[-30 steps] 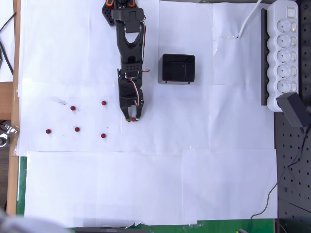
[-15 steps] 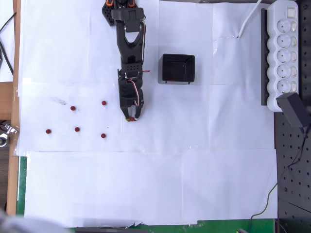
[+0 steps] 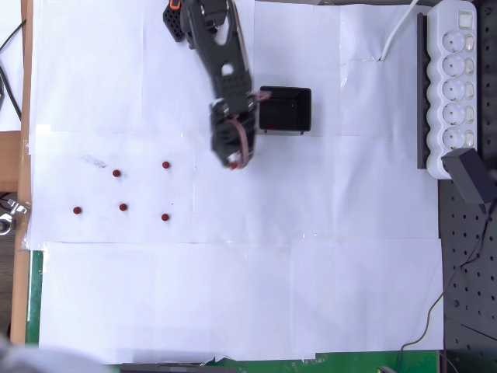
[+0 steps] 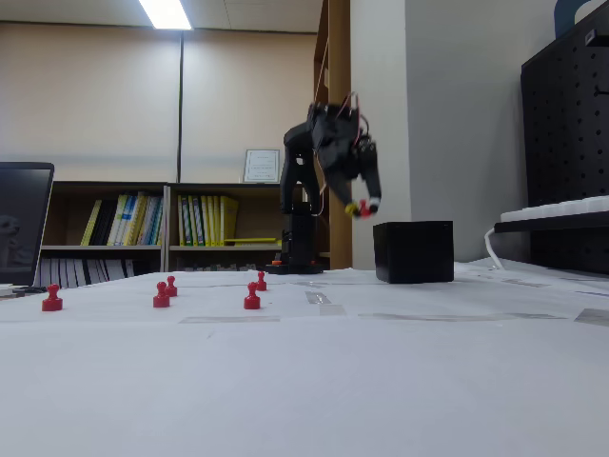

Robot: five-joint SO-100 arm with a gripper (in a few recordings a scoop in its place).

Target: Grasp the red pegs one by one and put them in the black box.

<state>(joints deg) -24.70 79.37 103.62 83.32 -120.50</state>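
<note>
Overhead view: tool (image 3: 232, 163) hangs just beside the near-left corner of the black box (image 3: 284, 109), which sits toward the far edge of the tabletop (image 3: 311, 272). Jaws are narrow, pinching a speck of red and yellow at the tips; I take it for one of the red pegs, though it is too small to be sure. Five red pegs (image 3: 123, 207) lie loose near the left edge, well apart from the box. Box interior is glossy black; a faint reddish glint inside may be pegs already dropped, cannot confirm.

Fixed view: tool (image 4: 363, 208) is raised well above the tabletop, left of the black box (image 4: 413, 251) and above its rim height, with a red bit showing between the jaws. Five red pegs (image 4: 251, 301) stand upright at left.

Judgement: transport step, one peg in carriage. Next move calls for swinging over the box opening, then releasing. Box contents are hidden by its wall here.
</note>
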